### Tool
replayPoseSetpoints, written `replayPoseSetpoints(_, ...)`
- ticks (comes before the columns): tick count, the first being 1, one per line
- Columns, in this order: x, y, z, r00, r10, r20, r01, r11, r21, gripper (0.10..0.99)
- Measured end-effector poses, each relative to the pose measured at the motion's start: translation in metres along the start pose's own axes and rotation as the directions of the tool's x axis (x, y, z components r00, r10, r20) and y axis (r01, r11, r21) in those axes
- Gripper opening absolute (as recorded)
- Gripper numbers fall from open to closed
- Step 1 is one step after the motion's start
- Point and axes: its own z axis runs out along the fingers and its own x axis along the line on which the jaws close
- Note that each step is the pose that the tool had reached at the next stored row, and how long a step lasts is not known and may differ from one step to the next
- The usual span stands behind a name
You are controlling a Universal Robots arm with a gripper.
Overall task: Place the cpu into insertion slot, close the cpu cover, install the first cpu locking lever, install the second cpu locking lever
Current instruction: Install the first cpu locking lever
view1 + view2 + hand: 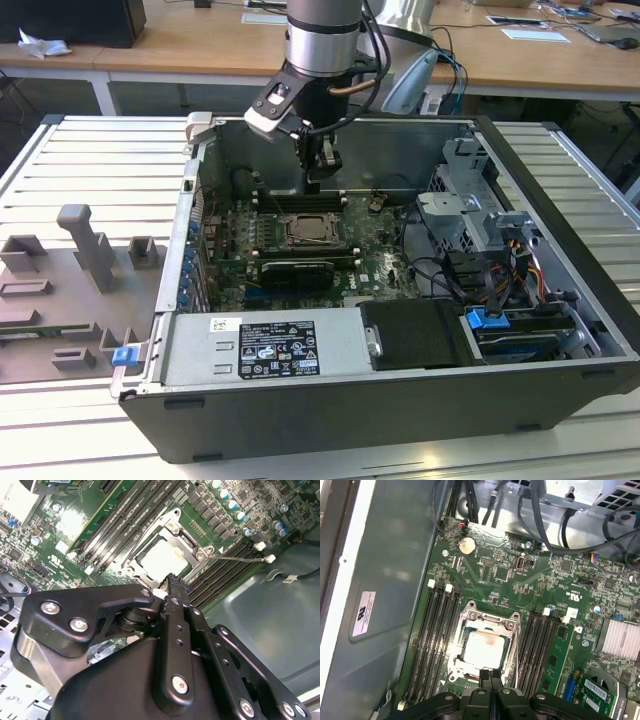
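The cpu (pixel 481 646) lies flat in the insertion slot (pixel 313 232) on the green board, its pale top showing through the window of the cpu cover (pixel 470 619), which lies down around it. In the second wrist view the cpu (pixel 162 560) and the cover's silver frame (pixel 176 530) sit just beyond my fingertips. My gripper (pixel 321 181) hangs inside the open case, above the far edge of the socket. Its black fingers (pixel 490 676) are pressed together with nothing between them, and the tips (pixel 170 581) hover over the socket's rim.
Long black memory slots (pixel 436 635) flank the socket on both sides. The case's grey wall (pixel 385 580) stands close by. Cables (pixel 440 270) and a drive cage (pixel 470 200) fill the exterior view's right. A grey fixture tray (pixel 70 290) lies outside the case at that view's left.
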Motion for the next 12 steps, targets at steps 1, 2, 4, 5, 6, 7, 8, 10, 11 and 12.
replayPoseSetpoints(1, 0.0, 0.0, 0.0, 0.9999, -0.011, 0.0, 0.011, 0.9999, 0.0, 0.106)
replayPoseSetpoints(2, 0.0, 0.0, 0.0, 0.9999, -0.016, 0.0001, 0.016, 0.9999, 0.0, 0.106)
replayPoseSetpoints(4, 0.0, 0.0, 0.0, 0.9997, -0.023, 0.0002, 0.023, 0.9997, 0.0, 0.106)
replayPoseSetpoints(5, 0.0, 0.0, 0.0, 0.9997, -0.023, 0.0001, 0.023, 0.9997, 0.0, 0.106)
replayPoseSetpoints(6, 0.0, 0.0, 0.0, 0.9997, -0.024, 0.0002, 0.024, 0.9997, 0.0, 0.106)
replayPoseSetpoints(7, 0.0, 0.0, 0.0, 0.9997, -0.025, 0.0002, 0.025, 0.9997, 0.0, 0.106)
replayPoseSetpoints(8, 0.0, 0.0, 0.0, 0.9996, -0.027, 0.0002, 0.027, 0.9996, 0.0, 0.106)
replayPoseSetpoints(10, 0.0, 0.0, 0.0, 0.9993, -0.037, 0.0003, 0.037, 0.9993, 0.0, 0.106)
replayPoseSetpoints(11, 0.0, 0.0, 0.0, 0.9988, -0.048, 0.0004, 0.048, 0.9988, 0.0, 0.106)
replayPoseSetpoints(12, 0.0, 0.0, 0.0, 0.9984, -0.057, 0.0005, 0.057, 0.9984, 0.0, 0.106)
